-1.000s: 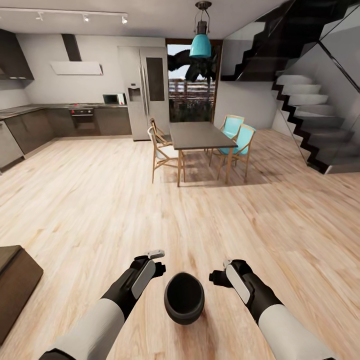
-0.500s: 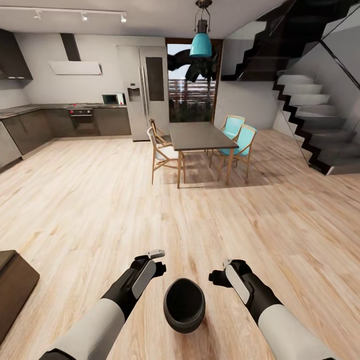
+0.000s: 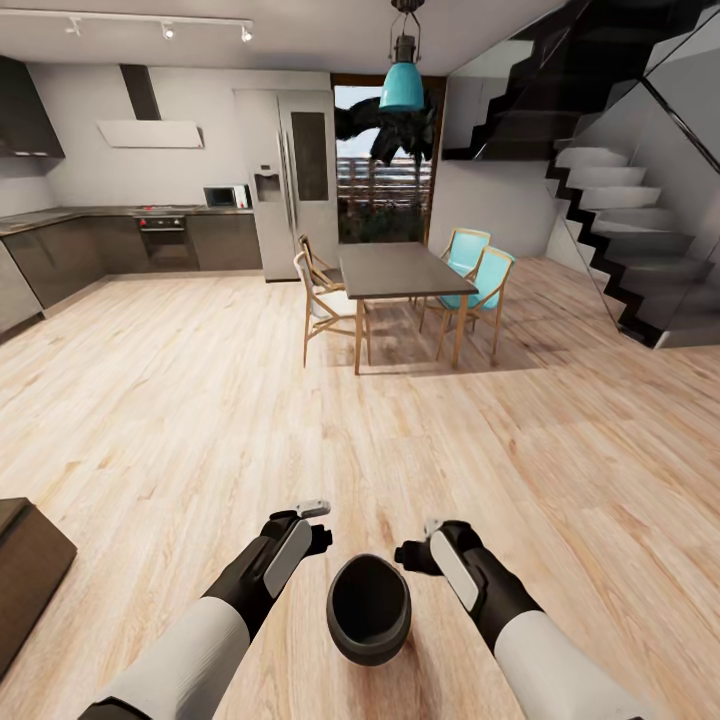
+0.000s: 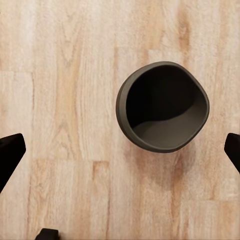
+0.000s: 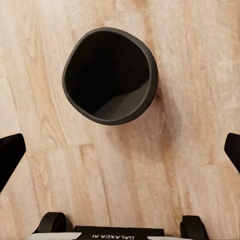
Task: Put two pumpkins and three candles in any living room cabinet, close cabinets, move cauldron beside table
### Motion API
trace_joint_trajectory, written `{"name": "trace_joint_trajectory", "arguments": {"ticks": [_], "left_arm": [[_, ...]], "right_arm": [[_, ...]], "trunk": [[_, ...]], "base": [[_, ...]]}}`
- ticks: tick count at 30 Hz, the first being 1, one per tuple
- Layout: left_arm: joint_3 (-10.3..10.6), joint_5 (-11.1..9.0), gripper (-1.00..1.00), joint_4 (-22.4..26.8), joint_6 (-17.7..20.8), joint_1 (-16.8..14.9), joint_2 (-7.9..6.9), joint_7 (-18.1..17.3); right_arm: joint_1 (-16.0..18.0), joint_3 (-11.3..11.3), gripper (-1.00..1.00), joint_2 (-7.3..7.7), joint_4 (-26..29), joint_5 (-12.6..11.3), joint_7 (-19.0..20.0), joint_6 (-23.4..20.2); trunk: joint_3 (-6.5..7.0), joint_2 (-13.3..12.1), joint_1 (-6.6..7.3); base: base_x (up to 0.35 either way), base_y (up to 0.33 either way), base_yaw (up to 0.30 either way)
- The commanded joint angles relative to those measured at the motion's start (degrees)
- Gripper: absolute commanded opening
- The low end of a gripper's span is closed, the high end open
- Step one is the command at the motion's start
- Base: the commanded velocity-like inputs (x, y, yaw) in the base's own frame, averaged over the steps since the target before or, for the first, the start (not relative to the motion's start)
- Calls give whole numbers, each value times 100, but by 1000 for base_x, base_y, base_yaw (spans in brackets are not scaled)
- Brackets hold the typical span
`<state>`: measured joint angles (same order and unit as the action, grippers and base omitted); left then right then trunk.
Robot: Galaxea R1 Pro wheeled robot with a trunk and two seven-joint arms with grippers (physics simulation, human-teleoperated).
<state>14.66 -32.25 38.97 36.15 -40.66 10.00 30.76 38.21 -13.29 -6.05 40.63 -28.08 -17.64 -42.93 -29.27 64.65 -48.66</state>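
The cauldron, a round black pot with a wide mouth, stands upright and empty on the wooden floor just in front of me. My left gripper hovers open above the floor to its left. At its right, my right gripper is also open and closer to the rim. Both wrist views look straight down on the cauldron, which shows between the open fingers of each gripper, not held. Pumpkins and candles are out of view.
A dark dining table with wooden and turquoise chairs stands a few metres ahead. A dark-brown wooden furniture corner shows at the lower left. The kitchen counters are at the back left, the stairs at the right.
My right gripper has moved left, closer to the cauldron. The view has shifted slightly, so the brown furniture corner sits further out at the left edge.
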Motion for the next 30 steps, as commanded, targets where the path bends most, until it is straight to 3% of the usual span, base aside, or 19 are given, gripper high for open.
{"name": "trace_joint_trajectory", "arguments": {"ticks": [1, 4, 11, 30], "left_arm": [[10, -53, 100, 6, 11, -4, 0, 55], [10, -51, 100, 5, 20, -4, 0, 67], [10, -53, 100, -4, 11, -4, 0, 102], [10, -47, 100, -4, 127, -4, 0, 107]], "right_arm": [[-3, -21, 100, 1, 5, -59, -56, 75], [-19, -38, 100, -1, -8, -50, -56, 319], [-24, -50, 100, -1, -40, 9, -54, 419], [-24, -21, 100, -1, -20, -39, -82, 263]], "trunk": [[-25, 46, -23], [-78, 166, -89], [-204, 447, -242], [-545, 1209, -660]], "base": [[0, 0, 0], [0, 0, 0], [0, 0, 0], [0, 0, 0]]}}
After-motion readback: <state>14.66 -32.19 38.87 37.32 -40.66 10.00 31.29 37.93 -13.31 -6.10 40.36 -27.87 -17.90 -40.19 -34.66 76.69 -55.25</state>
